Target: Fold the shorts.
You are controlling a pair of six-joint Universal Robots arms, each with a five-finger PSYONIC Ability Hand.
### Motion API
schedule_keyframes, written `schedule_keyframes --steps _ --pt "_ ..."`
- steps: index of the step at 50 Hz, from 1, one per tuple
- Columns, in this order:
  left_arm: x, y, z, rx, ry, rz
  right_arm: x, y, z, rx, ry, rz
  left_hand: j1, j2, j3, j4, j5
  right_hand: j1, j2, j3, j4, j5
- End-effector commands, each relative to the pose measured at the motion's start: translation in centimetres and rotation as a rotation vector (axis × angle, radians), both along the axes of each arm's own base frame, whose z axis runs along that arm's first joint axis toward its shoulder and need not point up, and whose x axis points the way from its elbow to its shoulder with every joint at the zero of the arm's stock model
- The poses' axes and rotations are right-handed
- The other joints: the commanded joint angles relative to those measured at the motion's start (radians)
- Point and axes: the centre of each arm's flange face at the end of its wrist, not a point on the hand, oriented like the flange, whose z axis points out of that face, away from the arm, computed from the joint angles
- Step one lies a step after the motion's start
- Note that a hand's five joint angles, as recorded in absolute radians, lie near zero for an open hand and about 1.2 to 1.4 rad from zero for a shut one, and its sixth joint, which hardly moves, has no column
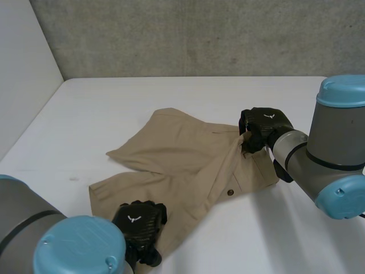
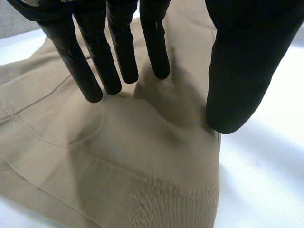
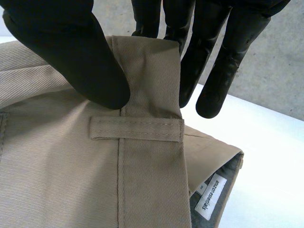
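Tan cotton shorts (image 1: 182, 160): right hand (image 1: 263, 127), frame right, fingers (image 3: 223, 61) pinching waistband; left hand (image 1: 138, 220), lower centre, fingers straight on hem; ungripped hem may slip.

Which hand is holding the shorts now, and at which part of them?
The right hand pinches the shorts at the waistband, by a belt loop. The left hand only rests on a leg near its hem.
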Motion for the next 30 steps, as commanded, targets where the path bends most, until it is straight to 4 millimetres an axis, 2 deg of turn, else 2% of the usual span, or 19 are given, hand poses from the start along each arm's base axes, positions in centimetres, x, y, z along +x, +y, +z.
schedule_keyframes --steps 1,2,3,6,7,10,14,17,21,22,25,30 --pt "-0.4 0.2 -0.7 0.009 -0.024 -0.008 -0.1 -0.1 0.2 -0.006 -0.004 -0.004 0.095 0.099 0.095 0.100 0.102 0.429 0.216 0.208 0.206 0.241" --pt "-0.5 0.2 -0.8 0.011 -0.029 -0.010 -0.2 -0.2 0.2 -0.006 -0.003 -0.008 0.165 0.169 0.165 0.170 0.171 0.429 0.216 0.208 0.206 0.241" --pt "-0.5 0.2 -0.8 0.005 -0.030 -0.006 -0.3 -0.2 0.2 -0.006 -0.003 -0.010 0.413 0.416 0.413 0.418 0.419 0.429 0.216 0.208 0.206 0.241" --pt "-0.4 0.1 -0.4 -0.010 -0.032 0.011 -0.5 -0.2 0.3 -0.006 -0.003 -0.016 0.673 0.677 0.673 0.678 0.679 0.429 0.216 0.208 0.206 0.241" --pt "-0.2 -0.1 -0.4 -0.019 -0.040 0.021 -0.5 -0.2 0.3 -0.005 -0.002 -0.016 0.821 0.825 0.822 0.827 0.828 0.429 0.216 0.208 0.206 0.241" --pt "-0.1 -0.3 0.1 -0.033 -0.036 0.032 -0.7 0.0 0.4 -0.005 0.004 -0.014 0.823 0.827 0.823 0.828 0.829 0.429 0.216 0.208 0.206 0.241" --pt "0.5 -1.5 1.7 -0.081 -0.023 0.061 -0.9 0.6 0.9 -0.019 0.038 0.010 0.823 0.827 0.823 0.828 0.829 0.429 0.216 0.208 0.206 0.241" --pt "1.4 -3.2 3.3 -0.147 -0.059 0.080 -1.2 1.5 1.2 -0.042 0.108 0.039 0.823 0.827 0.823 0.828 0.829 0.429 0.216 0.208 0.206 0.241" --pt "2.1 -5.1 5.0 -0.231 -0.108 0.080 -1.9 3.1 1.1 -0.081 0.271 0.106 0.823 0.827 0.823 0.828 0.829 0.429 0.216 0.208 0.206 0.241" --pt "2.3 -6.0 5.6 -0.258 -0.123 0.077 -2.3 3.6 1.0 -0.096 0.337 0.127 0.823 0.827 0.823 0.828 0.829 0.429 0.216 0.208 0.206 0.241" --pt "2.5 -7.7 6.3 -0.293 -0.162 0.054 -2.7 4.5 0.9 -0.110 0.422 0.161 0.823 0.827 0.823 0.828 0.829 0.429 0.216 0.208 0.206 0.241" --pt "2.5 -11.1 7.3 -0.387 -0.285 -0.082 -4.0 7.5 0.5 -0.040 0.601 0.268 0.823 0.827 0.823 0.828 0.829 0.429 0.216 0.208 0.206 0.241"
